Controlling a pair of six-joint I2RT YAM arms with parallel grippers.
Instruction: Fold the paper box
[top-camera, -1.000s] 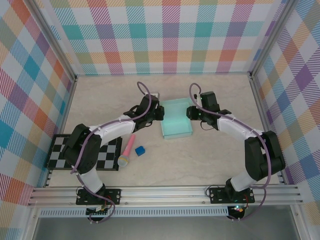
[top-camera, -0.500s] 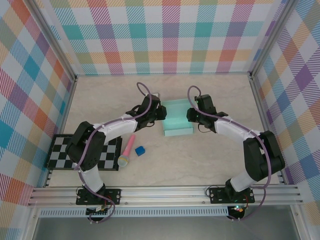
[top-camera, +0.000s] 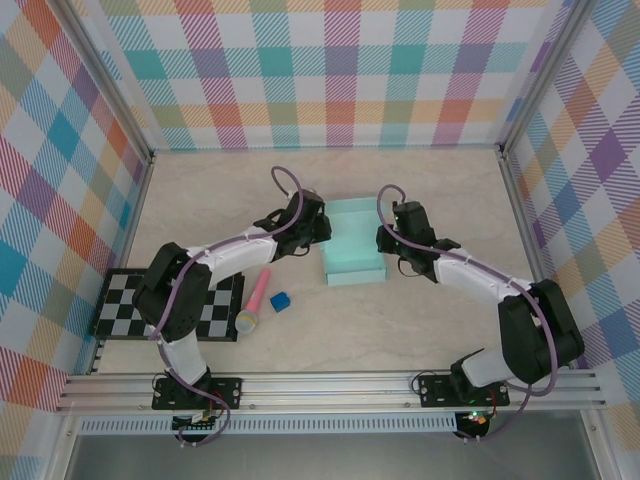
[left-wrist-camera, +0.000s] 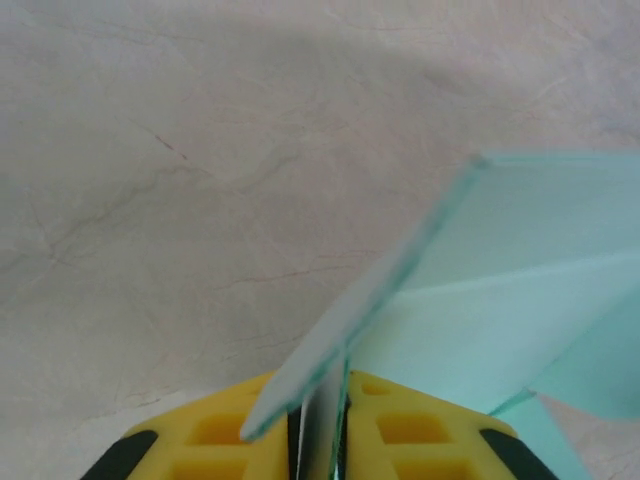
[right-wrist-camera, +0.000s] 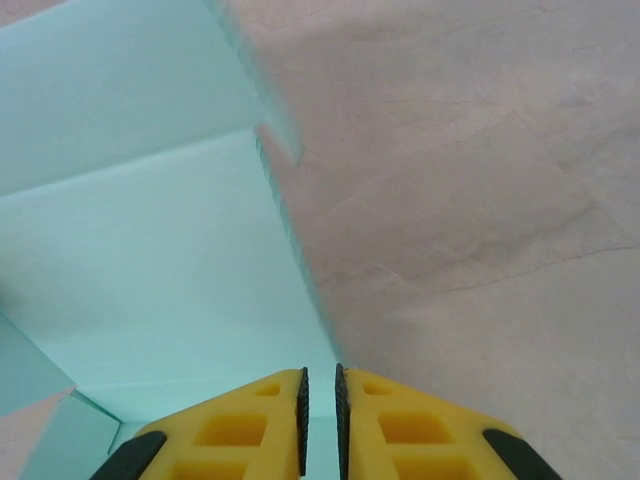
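— Top external, from the left: what's on the tabletop (top-camera: 420, 330)?
— A checkered board (top-camera: 120, 310), a pink microphone (top-camera: 255, 300), a small blue cube (top-camera: 280, 300).
— The left tool (top-camera: 322, 228)?
— Pinching the paper box (top-camera: 355, 243) by its left flap.
— Where's the box?
— Mid-tabletop, between both tools.
— The right tool (top-camera: 383, 238)?
— Slightly apart by the box's right wall edge, as the right wrist view shows.
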